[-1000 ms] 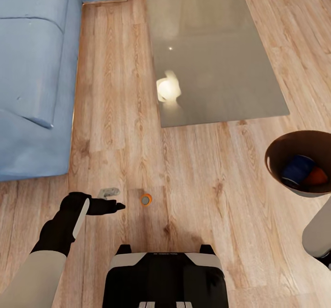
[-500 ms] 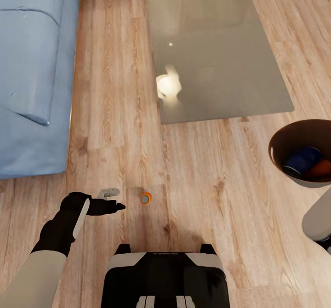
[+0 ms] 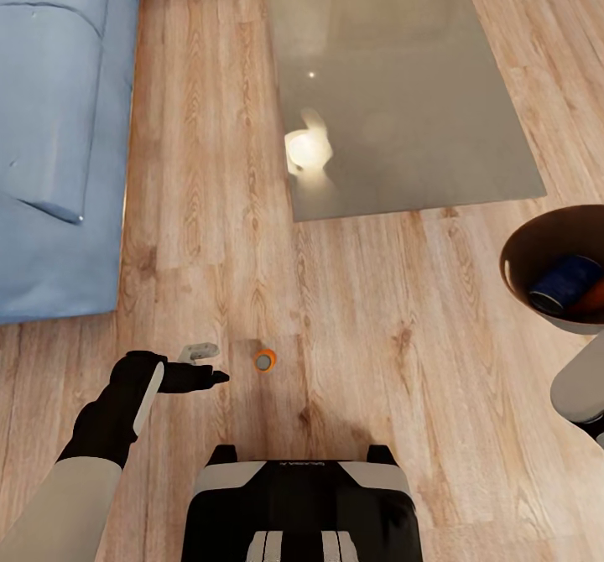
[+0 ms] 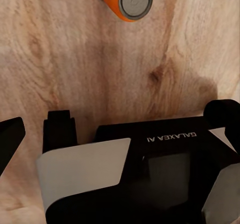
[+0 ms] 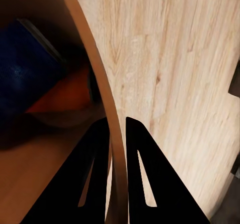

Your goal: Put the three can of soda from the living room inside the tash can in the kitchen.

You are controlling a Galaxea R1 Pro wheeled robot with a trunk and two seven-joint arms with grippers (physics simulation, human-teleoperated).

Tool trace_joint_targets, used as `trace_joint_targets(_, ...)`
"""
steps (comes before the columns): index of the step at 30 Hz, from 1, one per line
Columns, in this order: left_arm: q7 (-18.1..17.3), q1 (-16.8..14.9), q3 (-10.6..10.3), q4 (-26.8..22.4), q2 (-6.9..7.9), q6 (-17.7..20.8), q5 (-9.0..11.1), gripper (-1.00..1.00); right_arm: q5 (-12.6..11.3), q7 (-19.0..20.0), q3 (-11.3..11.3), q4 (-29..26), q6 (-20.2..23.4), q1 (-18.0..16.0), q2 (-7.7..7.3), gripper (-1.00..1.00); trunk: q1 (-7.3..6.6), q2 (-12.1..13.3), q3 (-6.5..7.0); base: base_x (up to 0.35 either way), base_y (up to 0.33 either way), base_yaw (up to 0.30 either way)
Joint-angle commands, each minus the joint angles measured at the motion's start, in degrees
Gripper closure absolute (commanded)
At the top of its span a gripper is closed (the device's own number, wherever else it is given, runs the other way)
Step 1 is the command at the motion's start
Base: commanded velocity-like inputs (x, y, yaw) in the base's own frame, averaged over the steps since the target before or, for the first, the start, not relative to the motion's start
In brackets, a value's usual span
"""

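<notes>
We read just one label, "GALAXEA AI", upside down on the robot base (image 4: 165, 149), left wrist view; nothing else legible

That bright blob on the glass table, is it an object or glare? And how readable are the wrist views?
Head view: the blob is a lamp reflection on the low glass-topped coffee table, not an object. Left wrist view: sharp; the orange drink can with a grey top stands on the floor in soft shadow. Right wrist view: dim inside the pale grey, brown-lined round bucket, its rim pinched by the right gripper.
</notes>
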Motion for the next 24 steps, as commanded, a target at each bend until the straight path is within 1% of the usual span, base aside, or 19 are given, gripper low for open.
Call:
trace_joint_targets(1, 0.0, 0.0, 0.0, 0.0, -0.03, 0.0, 0.0, -1.00, 0.1, 0.2, 0.0, 0.0, 0.3, 0.0, -0.07, 1.00, 0.22, -0.4, -0.23, 0.000, 0.000, 0.000)
trace_joint_targets(7, 0.0, 0.0, -0.1, 0.0, -0.54, 0.0, 0.0, -1.00, 0.2, 0.2, 0.0, 0.0, 0.3, 0.0, -0.21, 1.00, 1.54, -2.8, -1.59, 0.000, 0.000, 0.000)
trace_joint_targets(12, 0.0, 0.2, -0.4, -0.7, -0.65, 0.0, 0.1, -1.00, 0.2, 0.2, -0.1, 0.0, 0.3, 0.0, -0.28, 1.00, 1.54, -2.8, -1.82, 0.000, 0.000, 0.000)
trace_joint_targets(13, 0.4, 0.1, -0.9, -1.0, -0.68, 0.0, 0.1, -1.00, 0.2, 0.2, -0.1, 0.0, 0.3, 0.0, -0.30, 1.00, 1.54, -2.8, -1.86, 0.000, 0.000, 0.000)
trace_joint_targets(14, 1.2, 0.0, -2.1, -1.2, -0.89, 0.0, 0.1, -1.00, 0.2, 0.2, -0.1, 0.0, 0.3, 0.0, -0.28, 1.00, 1.54, -2.8, -1.89, 0.000, 0.000, 0.000)
trace_joint_targets(15, 1.9, -0.7, -3.8, -1.3, -1.38, 0.0, 0.0, -1.00, 0.2, 0.2, -0.1, 0.0, 0.3, 0.0, -0.27, 1.00, 1.54, -2.8, -1.91, 0.000, 0.000, 0.000)
trace_joint_targets(16, 2.2, -1.6, -4.6, -1.4, -1.61, 0.0, 0.0, -1.00, 0.2, 0.2, -0.1, 0.0, 0.3, 0.0, -0.28, 1.00, 1.54, -2.8, -1.92, 0.000, 0.000, 0.000)
trace_joint_targets(17, 2.6, -4.4, -6.0, -0.9, -1.94, 0.0, 0.0, -1.00, 0.2, 0.2, -0.1, 0.0, 0.3, 0.0, -0.32, 1.00, 1.54, -2.8, -1.93, 0.000, 0.000, 0.000)
trace_joint_targets(18, 2.8, -7.8, -7.0, 0.7, -2.17, 0.0, 0.0, -1.00, 0.2, 0.2, -0.1, 0.0, 0.3, 0.0, -0.34, 1.00, 1.54, -2.8, -1.93, 0.000, 0.000, 0.000)
trace_joint_targets(20, 2.9, -11.5, -7.5, 4.1, -2.41, 0.0, 0.0, -1.00, 0.2, 0.2, -0.1, 0.0, 0.3, 0.0, -0.36, 1.00, 1.54, -2.8, -1.94, 0.000, 0.000, 0.000)
trace_joint_targets(21, 3.0, -15.7, -7.9, 8.5, -2.79, 0.0, 0.0, -1.00, 0.2, 0.2, -0.1, 0.0, 0.2, 0.0, -0.37, 1.00, 1.54, -2.8, -1.95, 0.000, 0.000, 0.000)
trace_joint_targets(22, 3.0, -17.9, -8.0, 10.9, -3.00, 0.0, 0.0, -1.00, 0.2, 0.2, -0.1, 0.0, 0.2, 0.0, -0.36, 1.00, 1.54, -2.8, -1.95, 0.000, 0.000, 0.000)
trace_joint_targets(23, 3.1, -22.2, -8.2, 16.1, -3.40, 0.0, 0.0, -1.00, 0.2, 0.2, -0.1, 0.0, 0.2, 0.0, -0.34, 1.00, 1.54, -2.8, -1.95, 0.000, 0.000, 0.000)
trace_joint_targets(24, 3.1, -24.2, -8.2, 18.7, -3.60, 0.0, 0.0, -1.00, 0.2, 0.2, -0.1, 0.0, 0.2, 0.0, -0.31, 1.00, 1.54, -2.8, -1.95, 0.000, 0.000, 0.000)
